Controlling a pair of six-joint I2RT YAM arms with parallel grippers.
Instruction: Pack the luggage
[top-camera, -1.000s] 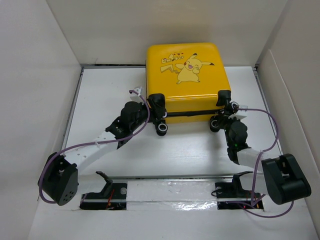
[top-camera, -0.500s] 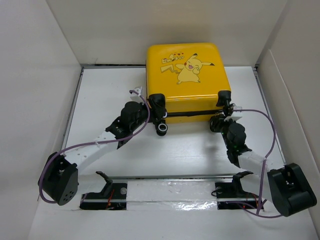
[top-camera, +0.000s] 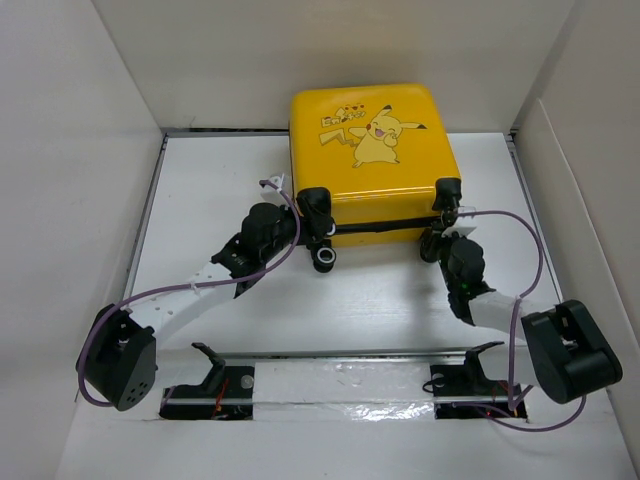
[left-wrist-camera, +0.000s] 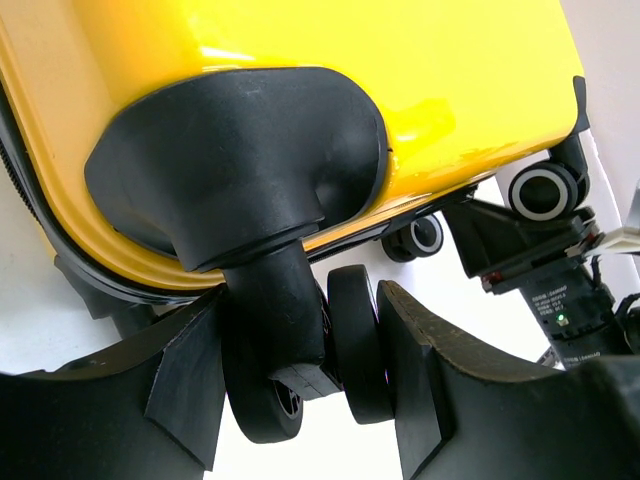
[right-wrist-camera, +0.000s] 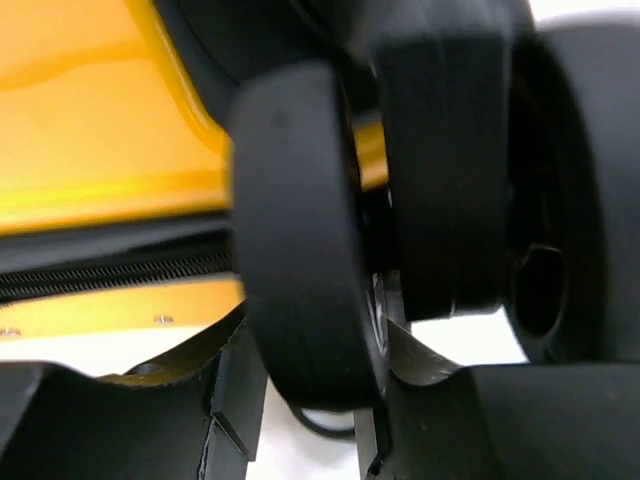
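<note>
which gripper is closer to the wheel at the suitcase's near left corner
Left. The left gripper is closed around that wheel; the right gripper is at the suitcase's opposite near corner.

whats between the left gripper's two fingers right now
A black twin caster wheel of the yellow suitcase fills the left gripper's gap, seen in the left wrist view.

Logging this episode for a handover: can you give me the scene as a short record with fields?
luggage: yellow, lid down, lying flat on the white table, print up
left pincer: closed on near-left wheel
right pincer: closed on near-right wheel
</note>
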